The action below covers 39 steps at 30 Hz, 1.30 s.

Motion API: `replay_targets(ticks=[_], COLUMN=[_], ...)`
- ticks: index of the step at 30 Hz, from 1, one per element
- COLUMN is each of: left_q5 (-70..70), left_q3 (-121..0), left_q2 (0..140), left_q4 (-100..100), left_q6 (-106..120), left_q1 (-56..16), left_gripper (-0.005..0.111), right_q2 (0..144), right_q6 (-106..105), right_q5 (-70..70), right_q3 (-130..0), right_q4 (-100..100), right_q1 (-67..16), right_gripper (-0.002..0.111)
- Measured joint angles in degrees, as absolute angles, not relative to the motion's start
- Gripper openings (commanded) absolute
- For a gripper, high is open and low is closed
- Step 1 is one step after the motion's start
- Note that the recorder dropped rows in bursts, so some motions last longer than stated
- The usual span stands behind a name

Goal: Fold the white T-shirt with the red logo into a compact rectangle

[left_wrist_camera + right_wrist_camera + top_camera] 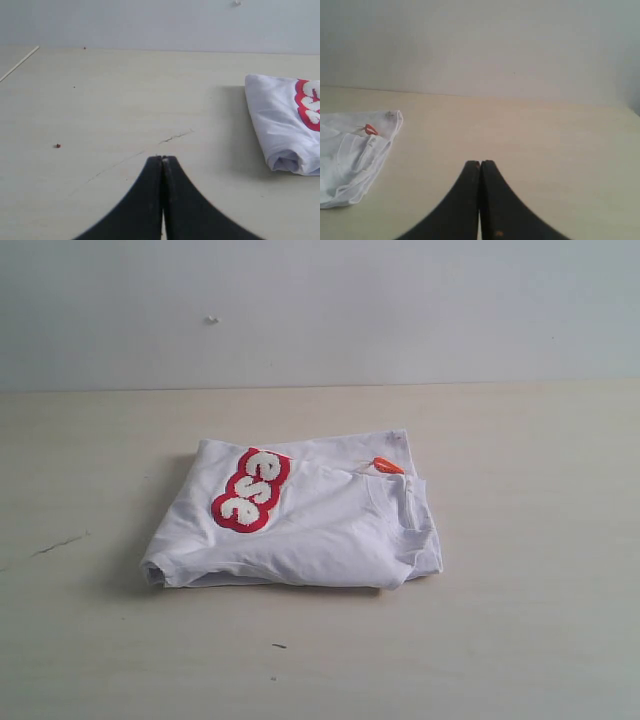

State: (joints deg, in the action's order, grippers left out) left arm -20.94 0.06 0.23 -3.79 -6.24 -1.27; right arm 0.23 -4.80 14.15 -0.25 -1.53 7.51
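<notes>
The white T-shirt (320, 525) lies folded into a rough rectangle in the middle of the table. Its red logo (252, 490) shows partly on the upper left of the top layer, and an orange neck tag (388, 466) peeks out by the ribbed collar at the right. Neither arm appears in the exterior view. My left gripper (162, 159) is shut with nothing in it, over bare table beside the shirt's folded edge (285, 127). My right gripper (480, 164) is shut and empty too, apart from the shirt's collar side (355, 155).
The pale wooden table (520, 620) stretches around the shirt on all sides, backed by a plain wall. A thin dark crack (175, 136) runs across the tabletop ahead of the left gripper, and a small red speck (58, 146) lies nearby.
</notes>
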Motion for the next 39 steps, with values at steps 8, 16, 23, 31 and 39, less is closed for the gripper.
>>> replay_targets(ticks=[8,16,23,31,39], left_q5=[-20.9,-20.9,-20.9,-20.9,-20.9], left_q3=[0.1,0.1,0.1,0.1,0.1], left_q2=[0.2,0.2,0.2,0.2,0.2], left_q4=[-3.8,-3.8,-3.8,-3.8,-3.8], left_q6=[-6.2,-6.2,-6.2,-6.2,-6.2], left_q1=[-1.3,-1.3,-1.3,-1.3,-1.3], left_gripper=[0.000,0.000,0.000,0.000,0.000], right_q2=[0.2,0.2,0.2,0.2,0.2], right_q6=[-4.6,-4.4,-4.3,-4.3,-4.3], right_q5=[15.7,15.7,15.7,15.7,15.7], right_q3=[-0.2,-0.2,-0.2,-0.2,-0.2], right_q4=[-1.5,-2.5,-2.6,-2.6,-2.9], right_q1=[7.5,7.5,7.5,7.5,7.5], right_gripper=[0.000,0.000,0.000,0.000,0.000])
